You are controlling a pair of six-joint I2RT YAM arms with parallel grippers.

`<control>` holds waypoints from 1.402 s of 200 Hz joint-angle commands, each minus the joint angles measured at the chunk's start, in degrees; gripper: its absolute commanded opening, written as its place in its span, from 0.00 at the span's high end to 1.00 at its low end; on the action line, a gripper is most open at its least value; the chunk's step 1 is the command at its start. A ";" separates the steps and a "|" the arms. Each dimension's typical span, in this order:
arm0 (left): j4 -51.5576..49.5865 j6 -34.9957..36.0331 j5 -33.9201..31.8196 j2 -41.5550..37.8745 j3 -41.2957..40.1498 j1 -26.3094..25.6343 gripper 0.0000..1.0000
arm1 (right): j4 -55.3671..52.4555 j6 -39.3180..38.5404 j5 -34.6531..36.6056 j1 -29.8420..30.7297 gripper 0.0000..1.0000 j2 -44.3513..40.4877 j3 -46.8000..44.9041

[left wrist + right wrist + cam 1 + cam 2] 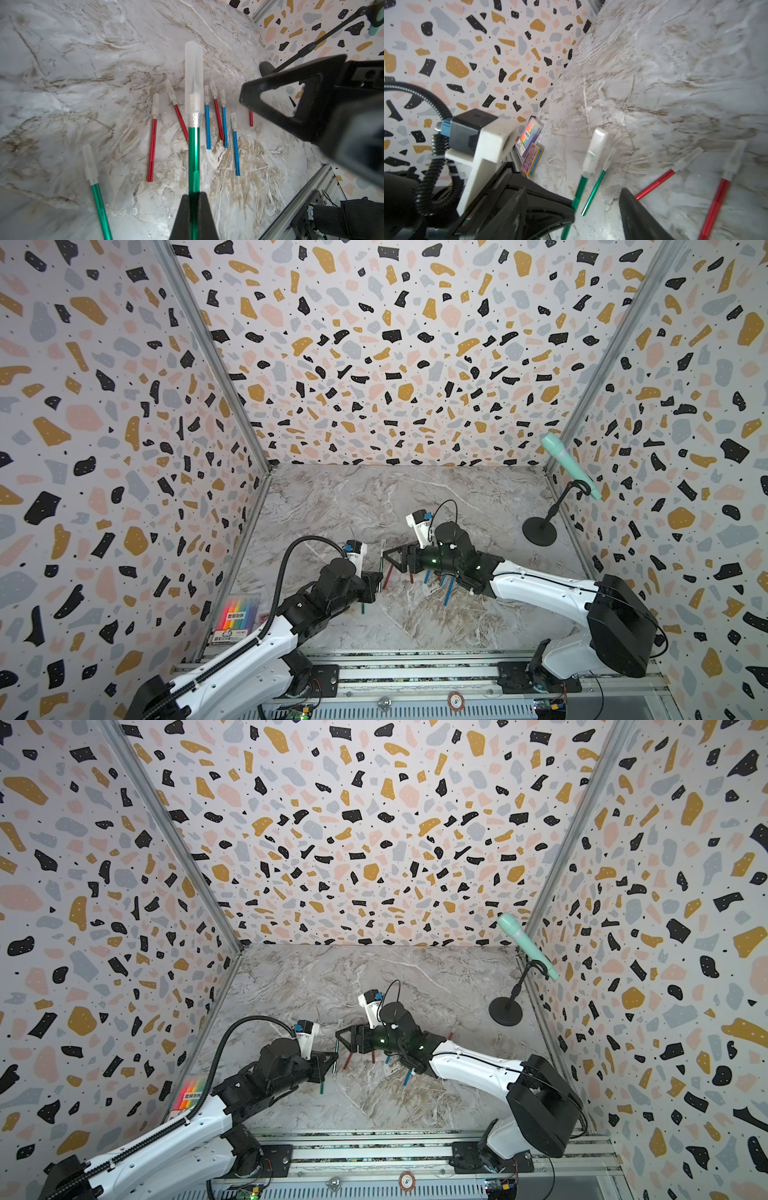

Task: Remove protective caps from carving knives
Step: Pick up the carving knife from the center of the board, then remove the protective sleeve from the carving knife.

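My left gripper (pixel 194 194) is shut on the shaft of a green carving knife (pixel 193 158), held off the table. Its translucent white protective cap (pixel 193 76) is still on the tip. My right gripper (pixel 573 191) stands open just beside that knife (pixel 579 191), jaws well apart, and the cap (pixel 595 151) lies just past its fingertips. Both top views show the two grippers (pixel 379 578) (pixel 338 1038) meeting left of the table's middle. Several capped red and blue knives (pixel 207 126) lie on the marble, plus a second green one (pixel 99 207).
A mint-green microphone (pixel 569 466) on a black stand (pixel 539 531) is at the back right by the wall. A rainbow pen pack (pixel 237 616) and a small box (pixel 532 159) lean at the left wall. Patterned walls close in three sides.
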 commanded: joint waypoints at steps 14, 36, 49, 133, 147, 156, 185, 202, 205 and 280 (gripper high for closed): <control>3.72 -0.79 1.02 0.28 -0.16 -1.23 1.00 | 1.22 -2.84 2.61 -0.35 0.28 3.01 2.03; 3.74 -1.01 0.66 0.30 -0.37 -2.02 1.00 | 1.12 -2.72 3.39 -0.61 0.28 4.68 2.67; 3.88 -1.02 0.47 0.20 -0.36 -2.37 1.00 | 1.67 -2.83 3.41 -0.80 0.28 5.33 2.95; 4.15 -0.74 -1.20 2.25 -1.12 -4.14 1.00 | 4.20 -2.40 -0.15 -0.76 0.52 4.96 3.20; 4.48 -0.92 -1.37 2.37 -1.25 -4.22 1.00 | 4.02 -2.31 0.28 -0.75 0.55 4.75 3.03; 4.62 -0.96 -1.37 2.38 -1.32 -4.23 1.00 | 3.80 -2.24 0.10 -0.79 0.56 4.85 3.11; 4.62 -0.81 -1.46 2.41 -0.71 -4.31 1.00 | 2.92 -1.86 0.30 -0.84 0.67 5.18 3.37; 4.54 -0.63 -1.30 2.70 -0.72 -4.39 1.00 | 2.17 -1.69 1.09 -0.89 0.70 5.11 3.71; 4.58 -0.63 -1.30 2.74 -0.66 -4.40 1.00 | 2.13 -1.69 1.13 -0.85 0.71 5.09 3.77; 3.19 -0.24 -2.93 3.09 -1.86 -4.75 1.00 | 0.33 -0.74 1.52 -1.02 0.99 5.09 5.05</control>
